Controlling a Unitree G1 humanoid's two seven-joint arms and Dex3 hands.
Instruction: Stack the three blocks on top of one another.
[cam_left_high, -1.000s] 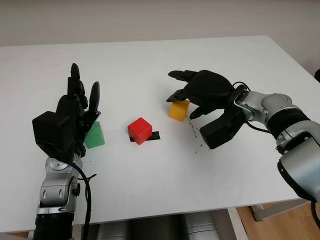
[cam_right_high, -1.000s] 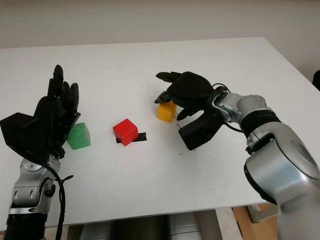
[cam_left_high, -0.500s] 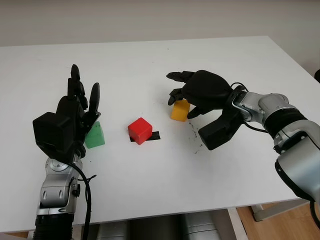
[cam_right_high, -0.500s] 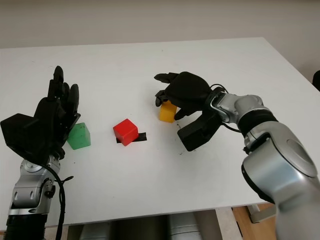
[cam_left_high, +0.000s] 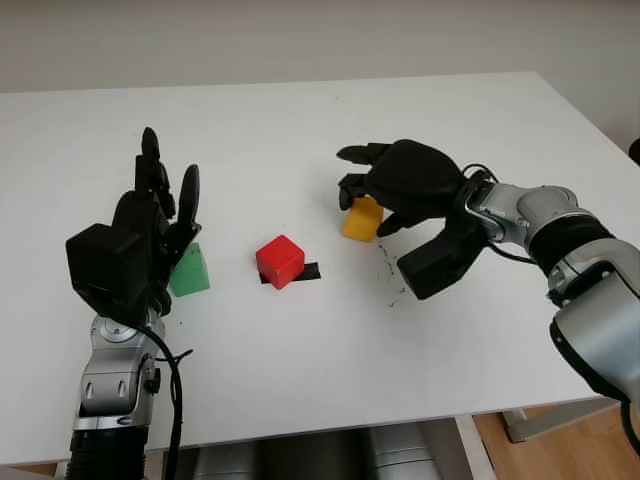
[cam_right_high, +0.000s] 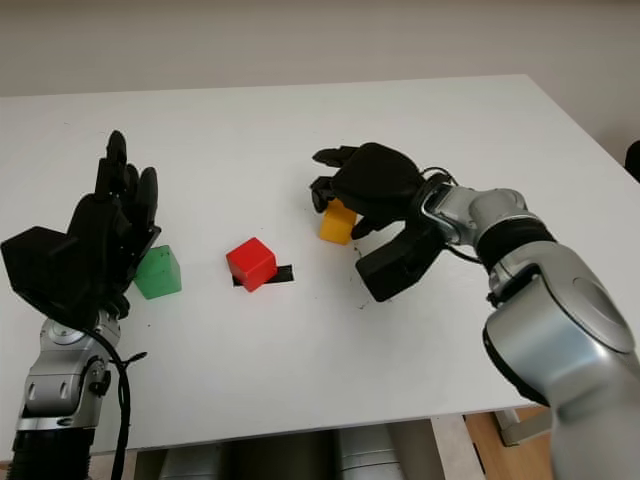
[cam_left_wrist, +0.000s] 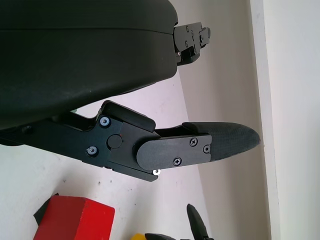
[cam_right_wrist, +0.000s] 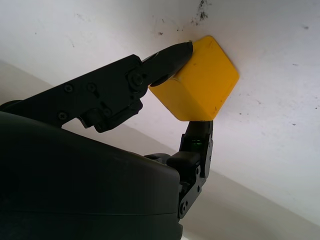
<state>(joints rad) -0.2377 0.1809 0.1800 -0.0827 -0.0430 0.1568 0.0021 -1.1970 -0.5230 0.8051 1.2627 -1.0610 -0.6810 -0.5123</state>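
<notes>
Pale wall behind white table (cam_left_high: 300, 120), wood floor at bottom right corner. Small dark specks on tabletop right of centre. Right hand (cam_left_high: 372, 190) over table centre-right, fingers clamped on yellow block (cam_left_high: 361, 219), block tilted, one corner on tabletop. Left hand (cam_left_high: 150, 225) open, raised at table's left, holding nothing. Green block (cam_left_high: 190, 271) just beside left hand, partly hidden. Red block (cam_left_high: 280, 261) at centre between the other two, cube with matte faces, sitting on black tape strip (cam_left_high: 305, 271).
</notes>
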